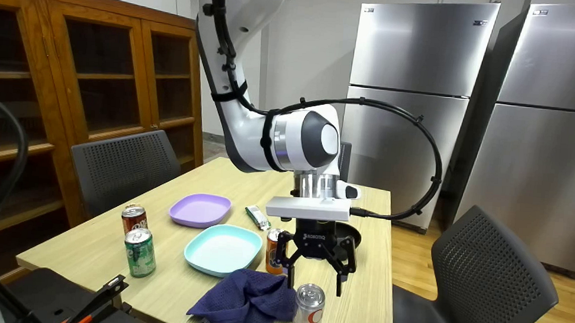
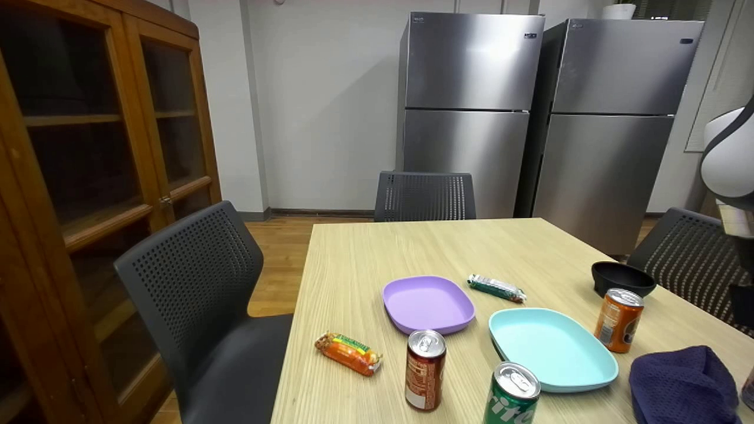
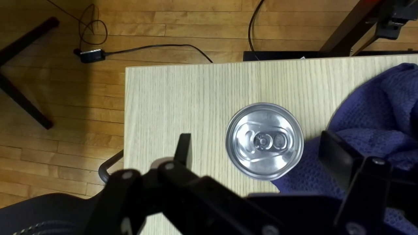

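The hand [image 1: 315, 283], jaws spread wide, held nothing; the silver can [image 3: 264, 142] stood upright, showing between them in the wrist view, untouched.

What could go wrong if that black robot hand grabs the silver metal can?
The open hand might knock the upright can over if it comes down crooked. One finger shows over the crumpled navy-blue cloth in the wrist view, so it might pinch that too.

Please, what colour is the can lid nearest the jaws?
The lid is silver, clearest in the wrist view.
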